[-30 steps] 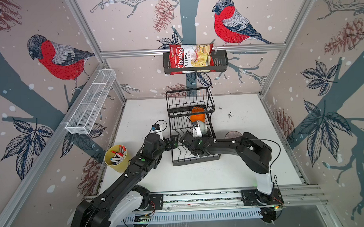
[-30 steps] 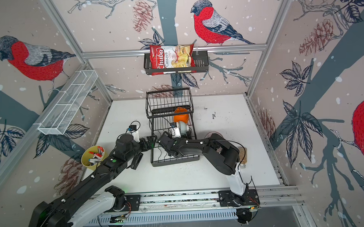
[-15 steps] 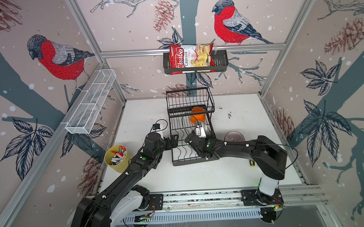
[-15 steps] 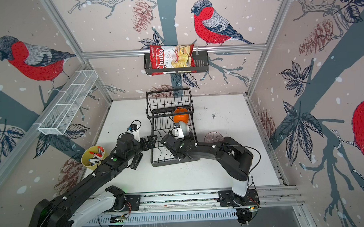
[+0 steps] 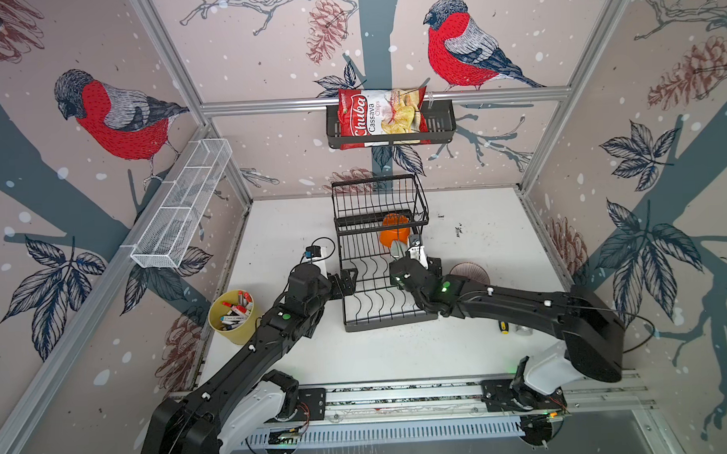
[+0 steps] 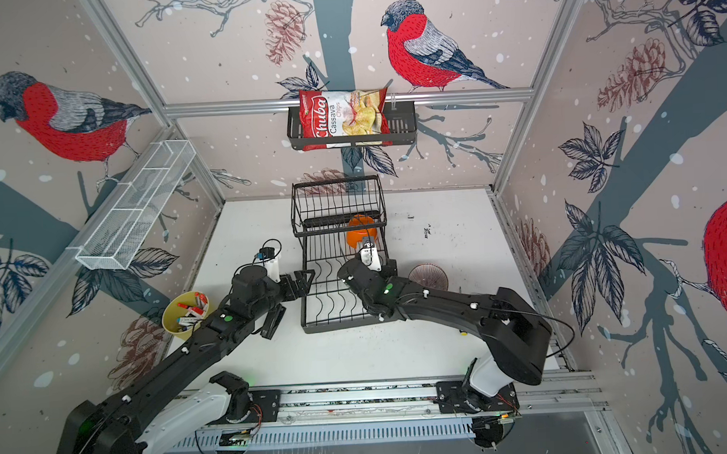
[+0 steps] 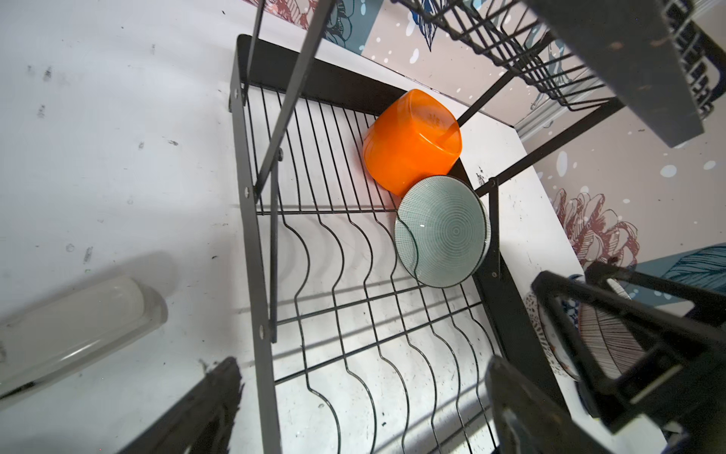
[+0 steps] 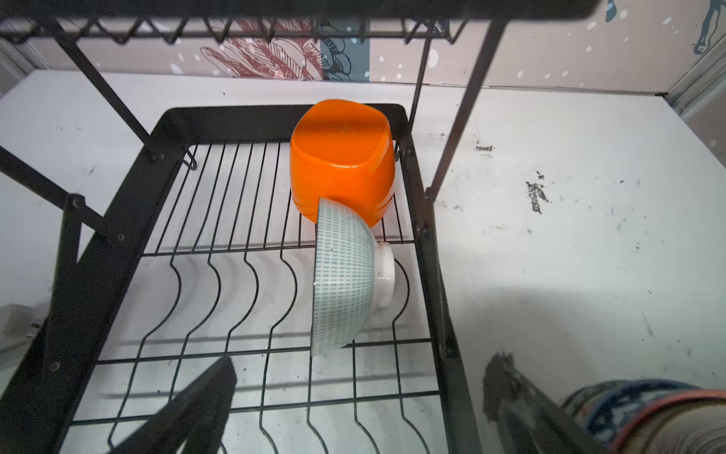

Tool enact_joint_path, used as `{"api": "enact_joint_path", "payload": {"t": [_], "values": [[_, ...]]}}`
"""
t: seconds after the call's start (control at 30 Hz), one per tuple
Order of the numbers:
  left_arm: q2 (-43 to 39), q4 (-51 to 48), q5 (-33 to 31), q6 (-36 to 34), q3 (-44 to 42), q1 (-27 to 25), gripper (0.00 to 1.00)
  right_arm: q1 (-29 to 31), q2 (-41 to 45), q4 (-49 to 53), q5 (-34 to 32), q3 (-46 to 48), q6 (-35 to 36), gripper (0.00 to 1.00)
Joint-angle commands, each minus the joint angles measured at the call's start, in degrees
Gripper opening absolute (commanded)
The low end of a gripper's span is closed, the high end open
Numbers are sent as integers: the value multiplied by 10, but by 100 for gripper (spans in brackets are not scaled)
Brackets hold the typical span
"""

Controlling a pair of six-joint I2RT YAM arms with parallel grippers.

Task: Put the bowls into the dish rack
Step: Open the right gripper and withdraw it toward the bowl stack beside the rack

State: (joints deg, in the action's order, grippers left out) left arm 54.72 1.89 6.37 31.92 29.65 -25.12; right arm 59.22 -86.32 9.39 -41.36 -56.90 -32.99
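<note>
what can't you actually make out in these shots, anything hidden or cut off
Bowl stack beside the dish rack: right arm partly covers it in both top views, the frame edge cuts it in the right wrist view; count unknown.
Pale green bowl: right arm hides most of it in a top view.
Clear object, left wrist view: blurred, unidentifiable.

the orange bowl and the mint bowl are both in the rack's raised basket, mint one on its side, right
No. The orange bowl and the mint bowl are both on the rack's base tray, not in its raised basket; the mint one is on its side. The right wrist view shows it.
</note>
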Motion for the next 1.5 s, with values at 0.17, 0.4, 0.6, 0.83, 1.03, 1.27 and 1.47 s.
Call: {"api": "enact_joint_path", "payload": {"t": [0.17,0.4,0.6,0.83,1.03,1.27,1.47], "values": [[-13,-24,6,-4,24,-29,94,-61,96,69,62,36,-47,96],[2,-40,-36,-1,58,-100,93,-111,169,123,70,59,-58,96],[23,-47,-49,3,70,-115,92,-154,223,178,77,71,-75,95],[51,-176,-101,-7,96,-122,92,-167,271,230,84,65,-57,90],[55,-233,-111,-7,88,-124,92,-169,295,238,110,65,-44,89],[85,-236,-131,9,77,-124,85,-169,290,272,118,47,-55,86],[137,-242,-144,20,91,-123,72,-171,288,285,105,49,-66,82]]}}
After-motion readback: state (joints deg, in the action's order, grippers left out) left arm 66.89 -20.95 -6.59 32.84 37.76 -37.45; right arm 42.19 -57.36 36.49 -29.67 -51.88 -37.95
